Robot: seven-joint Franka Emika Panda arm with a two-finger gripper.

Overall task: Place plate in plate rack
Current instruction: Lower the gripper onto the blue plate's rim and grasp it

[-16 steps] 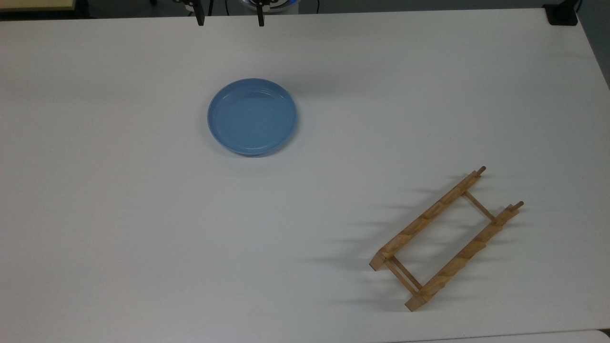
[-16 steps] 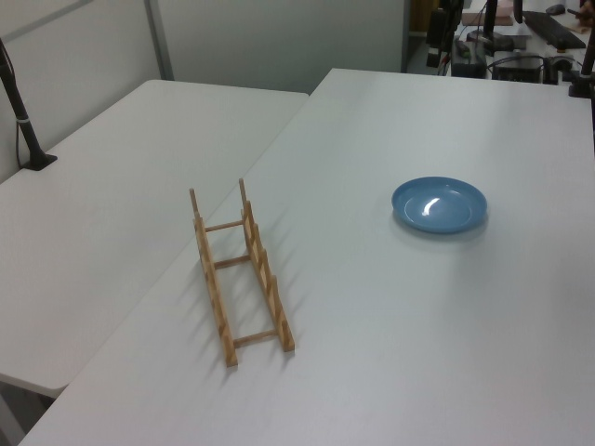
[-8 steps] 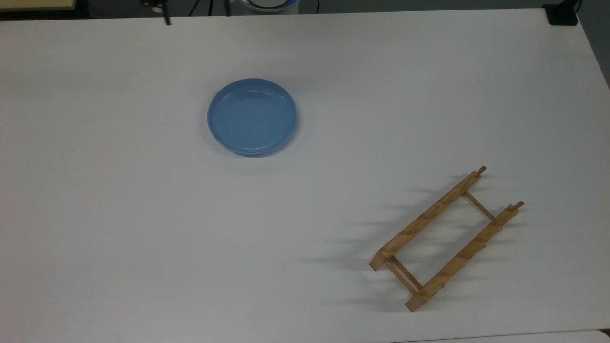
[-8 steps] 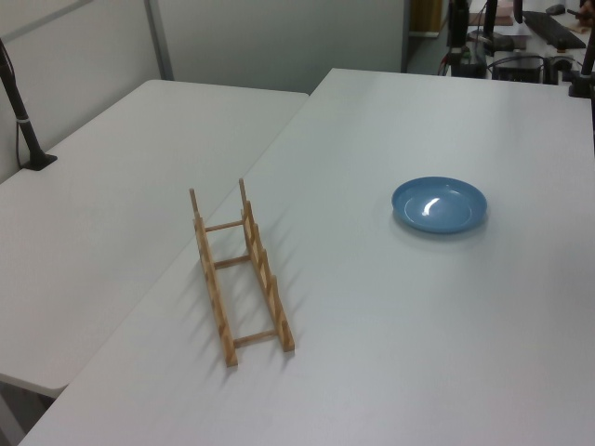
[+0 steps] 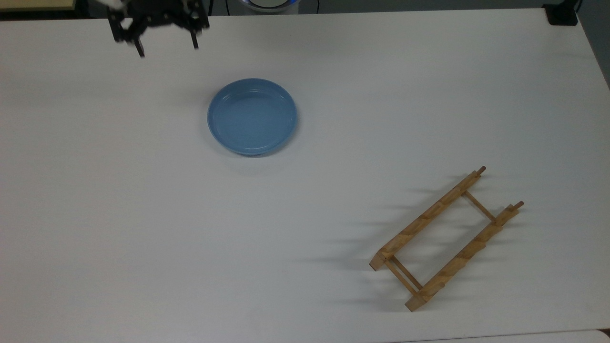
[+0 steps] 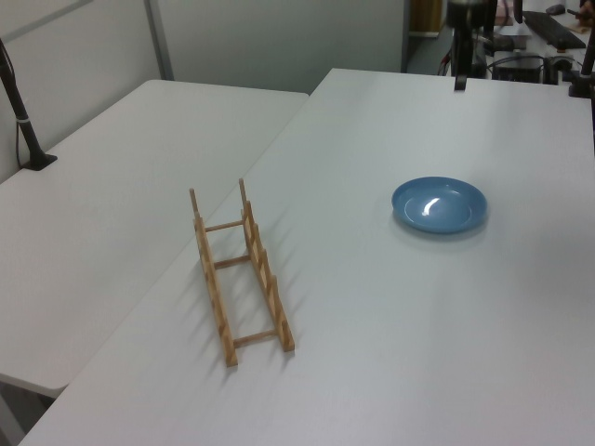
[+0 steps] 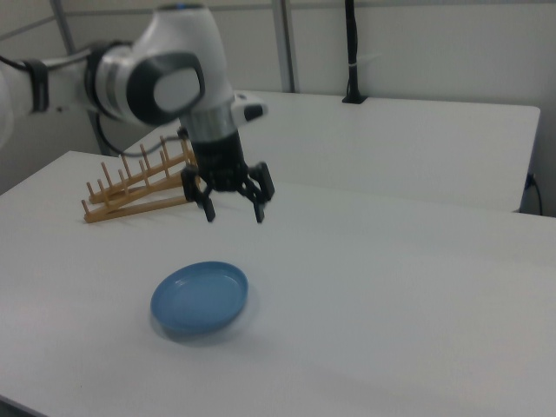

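We saw the black two-finger gripper [image 5: 167,50] hanging spread and empty above the white table [image 5: 119,214]; the round glossy light-blue plate [image 5: 252,116] lay flat, well apart from the small light-brown wooden plate rack [image 5: 445,238].

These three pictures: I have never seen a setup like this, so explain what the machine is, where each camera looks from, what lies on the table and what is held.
The machine is a robot arm ending in a two-finger gripper, a claw for picking things up. Its fingers are open and hold nothing. The top view looks straight down on the white table. The left view and right view look across it from opposite sides. On the table lie a blue plate, flat and right way up, and a wooden rack with upright pegs, set well apart. The gripper hangs in the air near the plate, touching nothing.
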